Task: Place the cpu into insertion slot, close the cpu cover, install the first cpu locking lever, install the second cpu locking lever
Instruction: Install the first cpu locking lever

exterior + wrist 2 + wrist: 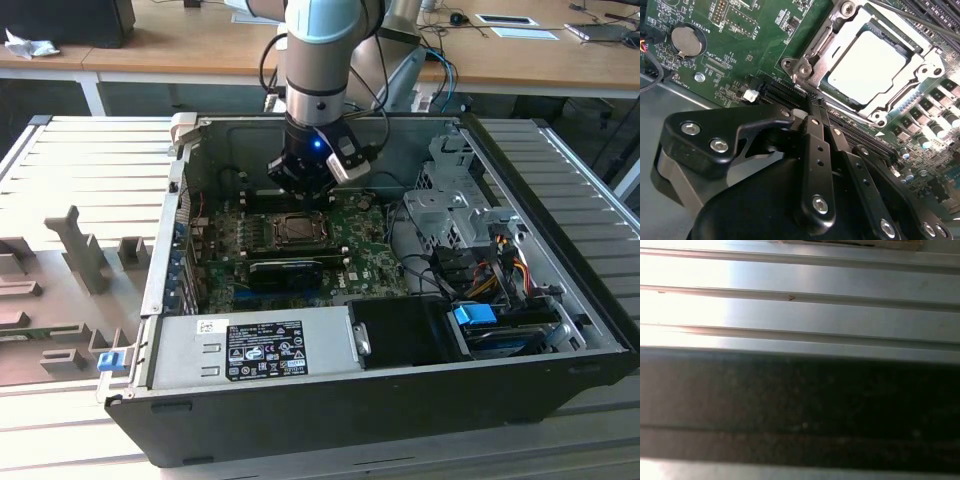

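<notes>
The cpu (867,67) lies flat in its socket on the green motherboard, its dull silver top showing through the square opening of the cpu cover (812,57). The cover's metal frame lies down around the chip. A thin metal lever rod (920,15) runs along the far side of the socket. My gripper (815,102) hovers just beside a corner of the socket, its black fingers (816,145) pressed together with nothing between them. In the exterior view the gripper (305,190) hangs inside the open computer case, just behind the socket (298,228).
Black slots (785,92) lie between my fingertips and the socket. A coin battery (686,41) sits on the board. The case holds a power supply (260,350) in front and a drive cage (450,195) with cables on the exterior view's right. Grey fixtures (80,250) stand on the ribbed table.
</notes>
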You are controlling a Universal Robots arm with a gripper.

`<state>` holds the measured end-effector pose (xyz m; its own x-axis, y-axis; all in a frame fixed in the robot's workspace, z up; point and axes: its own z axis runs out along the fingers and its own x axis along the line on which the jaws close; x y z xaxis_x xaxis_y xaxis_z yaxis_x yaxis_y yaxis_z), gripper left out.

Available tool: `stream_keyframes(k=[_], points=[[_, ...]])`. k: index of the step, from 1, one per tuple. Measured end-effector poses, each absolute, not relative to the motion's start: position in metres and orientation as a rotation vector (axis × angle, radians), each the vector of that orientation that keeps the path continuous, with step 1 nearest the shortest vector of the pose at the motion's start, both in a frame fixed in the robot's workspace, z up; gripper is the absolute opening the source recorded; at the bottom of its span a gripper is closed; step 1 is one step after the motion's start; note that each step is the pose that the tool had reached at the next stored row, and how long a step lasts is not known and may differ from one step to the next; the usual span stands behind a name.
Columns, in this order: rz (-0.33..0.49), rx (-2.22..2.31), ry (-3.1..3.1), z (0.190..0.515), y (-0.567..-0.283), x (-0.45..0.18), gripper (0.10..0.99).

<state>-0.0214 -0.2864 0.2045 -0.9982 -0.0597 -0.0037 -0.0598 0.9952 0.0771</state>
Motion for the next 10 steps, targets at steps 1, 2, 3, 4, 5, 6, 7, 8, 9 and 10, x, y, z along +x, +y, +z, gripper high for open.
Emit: stream_keyframes(k=[1,2,3,4,5,6,7,8,9,10], points=[[0.121,-0.094,3.136,0.2043,-0.2867,-0.0214,0.106],[0.121,-0.094,3.136,0.2041,-0.2872,-0.0214,0.106],[0.121,-0.094,3.136,0.2039,-0.2878,-0.0214,0.106],[0.122,-0.094,3.136,0.2036,-0.2884,-0.0214,0.106],[0.121,-0.094,3.136,0.2034,-0.2889,-0.0214,0.106],[0.122,-0.094,3.136,0.2031,-0.2892,-0.0214,0.106],[0.122,-0.094,3.136,0.2027,-0.2894,-0.0214,0.106],[0.122,-0.093,3.136,0.2021,-0.2894,-0.0214,0.106],[0.121,-0.094,3.136,0.2017,-0.2895,-0.0214,0.106],[0.122,-0.094,3.137,0.201,-0.2896,-0.0213,0.106]])
